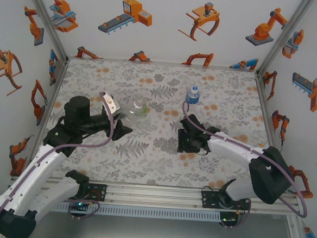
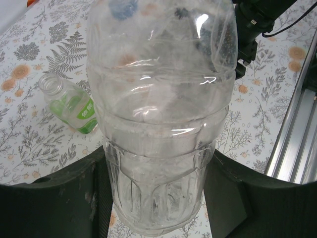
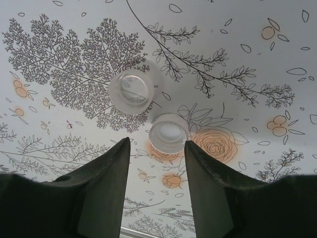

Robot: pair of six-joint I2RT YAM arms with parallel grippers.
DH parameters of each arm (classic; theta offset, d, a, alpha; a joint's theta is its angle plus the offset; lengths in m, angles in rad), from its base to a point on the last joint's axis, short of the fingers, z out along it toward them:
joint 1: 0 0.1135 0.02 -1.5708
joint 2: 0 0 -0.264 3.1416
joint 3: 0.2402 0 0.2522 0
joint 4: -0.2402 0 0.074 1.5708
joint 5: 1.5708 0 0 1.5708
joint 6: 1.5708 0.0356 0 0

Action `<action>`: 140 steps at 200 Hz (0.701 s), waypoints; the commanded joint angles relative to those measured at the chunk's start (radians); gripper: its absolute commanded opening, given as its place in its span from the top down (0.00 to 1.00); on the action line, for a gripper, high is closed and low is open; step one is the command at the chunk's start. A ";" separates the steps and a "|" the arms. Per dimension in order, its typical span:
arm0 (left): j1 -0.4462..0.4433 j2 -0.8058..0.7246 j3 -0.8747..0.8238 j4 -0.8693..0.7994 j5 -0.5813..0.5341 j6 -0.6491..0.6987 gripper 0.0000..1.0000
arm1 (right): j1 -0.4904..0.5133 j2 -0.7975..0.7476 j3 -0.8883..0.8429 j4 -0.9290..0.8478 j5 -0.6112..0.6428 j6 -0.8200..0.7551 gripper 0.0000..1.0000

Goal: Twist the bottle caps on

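Observation:
My left gripper (image 2: 158, 198) is shut on the ribbed base of a colourless bottle (image 2: 161, 114), which is held off the table. A green-tinted bottle (image 2: 69, 105), uncapped, stands on the mat beside it and shows in the top view too (image 1: 141, 110). The blue-label bottle (image 1: 192, 95) stands upright further back. My right gripper (image 3: 157, 144) points down at the mat (image 1: 183, 142), open. Two pale bottle caps lie there: one (image 3: 168, 133) just ahead of the fingertips, the other (image 3: 131, 90) a little further on. Nothing sits between the right fingers.
The floral mat (image 1: 230, 102) covers the table inside white walls with orange robot prints. An aluminium rail (image 2: 297, 148) runs along the near edge, close to the left gripper's right side.

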 commanded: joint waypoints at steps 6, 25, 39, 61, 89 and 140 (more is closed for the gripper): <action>0.005 -0.008 -0.005 0.000 0.006 0.018 0.92 | -0.009 0.017 0.021 0.008 0.008 -0.004 0.54; 0.005 -0.006 -0.004 -0.001 0.005 0.018 0.92 | -0.009 0.026 0.017 0.013 0.007 -0.002 0.54; 0.004 -0.005 -0.005 -0.002 0.005 0.018 0.92 | -0.010 0.031 0.011 0.022 0.005 -0.001 0.55; 0.004 -0.005 -0.005 -0.002 0.005 0.019 0.91 | -0.010 0.039 0.005 0.033 0.004 0.001 0.56; 0.005 -0.003 -0.005 -0.004 0.004 0.020 0.91 | -0.011 0.057 0.001 0.040 0.003 -0.001 0.60; 0.004 0.000 -0.005 -0.003 0.000 0.020 0.91 | -0.017 0.086 -0.015 0.064 -0.003 0.002 0.67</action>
